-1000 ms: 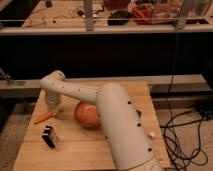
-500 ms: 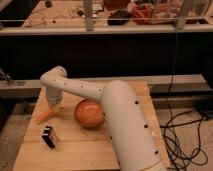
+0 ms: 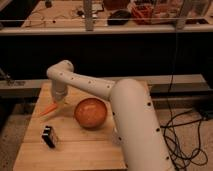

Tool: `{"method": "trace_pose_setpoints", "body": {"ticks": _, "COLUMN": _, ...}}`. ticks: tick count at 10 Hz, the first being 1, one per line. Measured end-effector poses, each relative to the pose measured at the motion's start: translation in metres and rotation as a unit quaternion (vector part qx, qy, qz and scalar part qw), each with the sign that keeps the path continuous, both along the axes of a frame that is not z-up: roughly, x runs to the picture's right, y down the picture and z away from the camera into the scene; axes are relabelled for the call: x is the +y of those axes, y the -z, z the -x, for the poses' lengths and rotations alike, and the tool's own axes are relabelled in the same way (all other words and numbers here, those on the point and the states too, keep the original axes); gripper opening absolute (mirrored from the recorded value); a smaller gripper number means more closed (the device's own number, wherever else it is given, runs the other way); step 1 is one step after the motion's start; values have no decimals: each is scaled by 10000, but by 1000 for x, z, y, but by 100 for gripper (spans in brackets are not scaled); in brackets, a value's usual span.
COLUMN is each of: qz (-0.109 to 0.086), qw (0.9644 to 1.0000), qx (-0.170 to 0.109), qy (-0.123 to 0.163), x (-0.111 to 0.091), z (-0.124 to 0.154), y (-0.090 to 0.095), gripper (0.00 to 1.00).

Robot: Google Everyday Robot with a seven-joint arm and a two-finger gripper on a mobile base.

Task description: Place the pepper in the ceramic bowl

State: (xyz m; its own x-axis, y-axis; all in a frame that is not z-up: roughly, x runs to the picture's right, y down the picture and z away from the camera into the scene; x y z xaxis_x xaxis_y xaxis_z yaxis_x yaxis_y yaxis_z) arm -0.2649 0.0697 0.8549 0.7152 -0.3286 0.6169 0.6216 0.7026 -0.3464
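One pepper (image 3: 48, 110): orange, slim and tapered. It hangs at a slant at nine o'clock of the bowl, just beside it, with its upper end in the pincer. I judge it light, fairly stiff and smooth-skinned, so apt to roll or pivot. The best hold would be across the thicker part of the body, not by the thin end.

One ceramic bowl (image 3: 91, 112): round, shallow and reddish-brown, standing mid-table with nothing seen inside it. I judge it hard and steady enough to take a gentle drop, though the rim could chip if struck.

One pincer (image 3: 58, 102): it hangs at the end of the white arm (image 3: 130, 115), pointing down at about ten o'clock of the bowl, with its tip at the pepper's upper end. It is pinching the pepper.

One small black object (image 3: 48, 136) with a pale face lies at seven o'clock of the bowl, apart from the pepper.

One wooden table (image 3: 80, 150): its left edge runs near the pepper at nine o'clock, so a slipped pepper could roll off there. The strip between pepper and bowl is bare, which leaves a short run toward three o'clock. The carry would have to go over the near rim. The arm's bulk covers the table from the bowl's three o'clock round to five.
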Motion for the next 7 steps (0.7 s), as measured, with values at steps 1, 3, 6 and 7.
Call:
{"method": "trace_pose_setpoints", "body": {"ticks": 1, "qz": -5, "qw": 10000, "qx": -13, "qy": -64, "x": -2, "z": -2, "y": 2, "gripper": 4}}
{"method": "trace_pose_setpoints", "body": {"ticks": 3, "qz": -9, "qw": 9998, "qx": 42, "qy": -185, "x": -6, "z": -21, "y": 3, "gripper": 4}}
{"method": "trace_pose_setpoints", "body": {"ticks": 6, "qz": -16, "qw": 9994, "qx": 73, "qy": -329, "x": -9, "z": -59, "y": 2, "gripper": 4}}
{"method": "trace_pose_setpoints", "body": {"ticks": 7, "qz": -18, "qw": 9993, "qx": 78, "qy": -358, "x": -9, "z": -63, "y": 3, "gripper": 4}}
